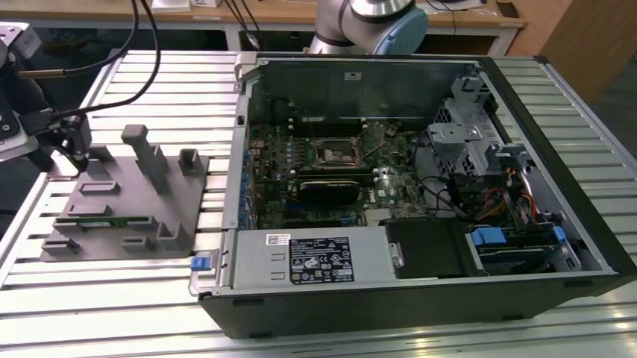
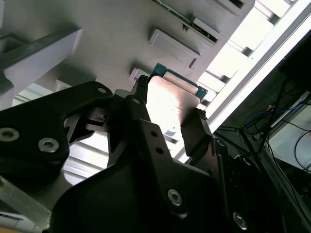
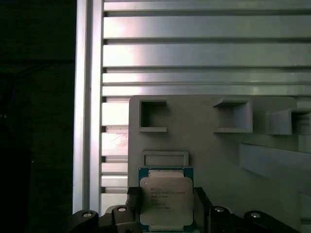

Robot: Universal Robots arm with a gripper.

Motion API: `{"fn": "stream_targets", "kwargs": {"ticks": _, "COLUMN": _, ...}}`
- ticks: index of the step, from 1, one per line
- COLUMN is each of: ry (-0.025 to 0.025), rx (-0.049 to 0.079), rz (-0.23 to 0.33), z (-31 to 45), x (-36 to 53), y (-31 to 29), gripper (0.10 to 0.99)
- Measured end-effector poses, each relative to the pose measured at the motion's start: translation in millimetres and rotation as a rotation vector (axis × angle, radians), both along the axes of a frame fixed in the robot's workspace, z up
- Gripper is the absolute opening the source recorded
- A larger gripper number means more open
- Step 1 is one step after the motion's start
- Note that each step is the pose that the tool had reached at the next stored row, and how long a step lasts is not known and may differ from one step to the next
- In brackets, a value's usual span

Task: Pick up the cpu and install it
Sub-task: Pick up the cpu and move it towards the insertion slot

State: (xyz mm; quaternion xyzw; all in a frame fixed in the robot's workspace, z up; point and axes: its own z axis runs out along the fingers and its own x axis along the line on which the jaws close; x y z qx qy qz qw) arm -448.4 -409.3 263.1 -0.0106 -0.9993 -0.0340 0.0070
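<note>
Gripper (image 3: pixel 167 208) clamped on two opposite edges of the cpu (image 3: pixel 166 194), chip sitting dead between the fingers (image 3: pixel 202 208) at the edge of the grey holder (image 3: pixel 218 155), seated or lifted unclear, with the black socket (image 1: pixel 333 153) well away from the holder toward the exterior view's right.

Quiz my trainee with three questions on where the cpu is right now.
1. True or false: the cpu lies in the motherboard socket.
2. The pincer is at: A) the grey holder; B) the motherboard socket; C) a cardboard box.
3. Fill in: the cpu sits between the pincer's two ____.

Key:
1. False. It is at the grey holder, apart from the motherboard socket.
2. A
3. fingers
</note>
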Motion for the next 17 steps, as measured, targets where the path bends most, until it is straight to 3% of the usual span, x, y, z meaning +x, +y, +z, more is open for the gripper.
{"fn": "stream_targets", "kwargs": {"ticks": 17, "ry": 0.0001, "rx": 0.000, "rz": -0.001, "z": 9.5, "x": 0.0, "y": 0.0, "gripper": 0.525}}
